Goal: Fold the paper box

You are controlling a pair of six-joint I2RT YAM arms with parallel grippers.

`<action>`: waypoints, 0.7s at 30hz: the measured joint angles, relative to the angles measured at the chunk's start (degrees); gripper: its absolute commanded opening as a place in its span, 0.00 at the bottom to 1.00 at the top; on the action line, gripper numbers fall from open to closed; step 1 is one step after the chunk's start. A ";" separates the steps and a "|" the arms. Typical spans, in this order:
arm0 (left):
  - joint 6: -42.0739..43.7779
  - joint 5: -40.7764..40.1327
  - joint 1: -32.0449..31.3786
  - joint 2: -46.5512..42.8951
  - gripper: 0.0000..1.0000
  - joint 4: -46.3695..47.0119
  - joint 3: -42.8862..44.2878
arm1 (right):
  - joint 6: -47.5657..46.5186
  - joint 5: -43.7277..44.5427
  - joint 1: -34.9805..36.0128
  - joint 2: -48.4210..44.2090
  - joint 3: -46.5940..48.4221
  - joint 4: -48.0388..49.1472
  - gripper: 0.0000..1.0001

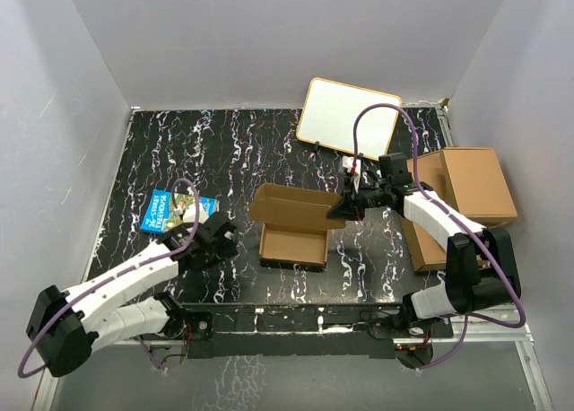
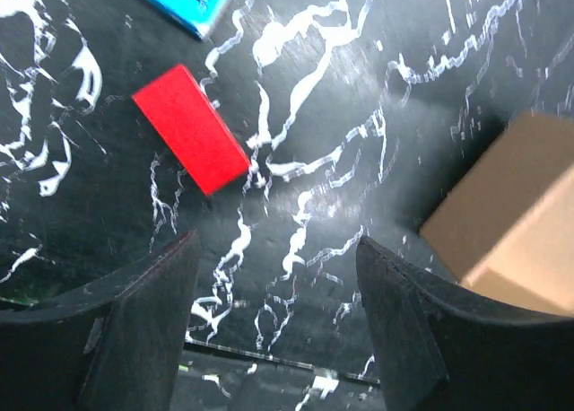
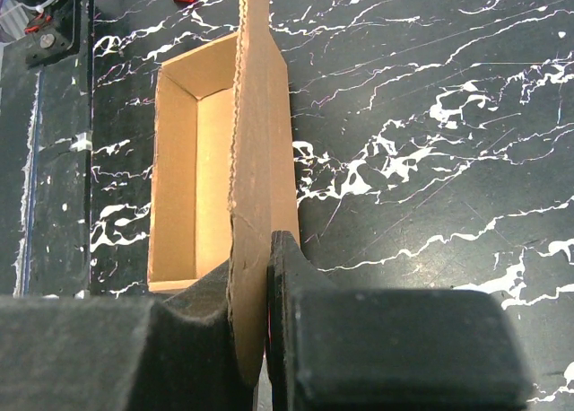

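Top external view first: the paper box (image 1: 293,247) sits near the middle of the black marbled table (image 1: 197,151). It is a shallow open tray whose long axis runs left to right across the table. Its lid flap (image 1: 291,207) rises from the far long side and stands up over the tray.

The right gripper (image 1: 338,211) has that flap by its right-hand end. In the right wrist view the jaws are clenched on the cardboard, which runs edge-on away from the fingers (image 3: 296,276), with the tray lying open on the left of it. That is the relation the next move hangs on, I'd say. The tray lies on the near side of the flap, toward the arm bases, so the flap would have to swing down that way to close.

The left gripper (image 1: 224,236) hangs just beside the box's left end, apart from it. Its jaws are spread and hold nothing. Its own camera shows a corner of the box (image 2: 520,222) off to the right of the fingers (image 2: 134,321), with a red block (image 2: 190,128) and a blue book (image 1: 170,212) nearby. Both arms are close, but only the right one has a hold.

A white board (image 1: 345,117) and a pile of bigger cardboard boxes (image 1: 471,187) lie at the far right.
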 measured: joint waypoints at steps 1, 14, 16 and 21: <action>0.68 0.44 1.88 0.57 0.67 0.20 -0.09 | 0.00 0.02 0.00 0.00 0.00 -0.04 0.08; 5.20 5.22 15.56 8.13 0.64 6.93 -3.02 | -0.04 0.04 -0.02 0.39 0.00 -0.44 0.08; 5.11 5.22 16.09 9.27 0.62 7.41 -3.80 | -0.07 0.04 -0.02 0.63 0.00 -0.46 0.08; 5.09 5.11 17.73 10.73 0.52 8.76 -5.84 | -0.04 0.07 -0.02 0.81 0.00 -0.46 0.08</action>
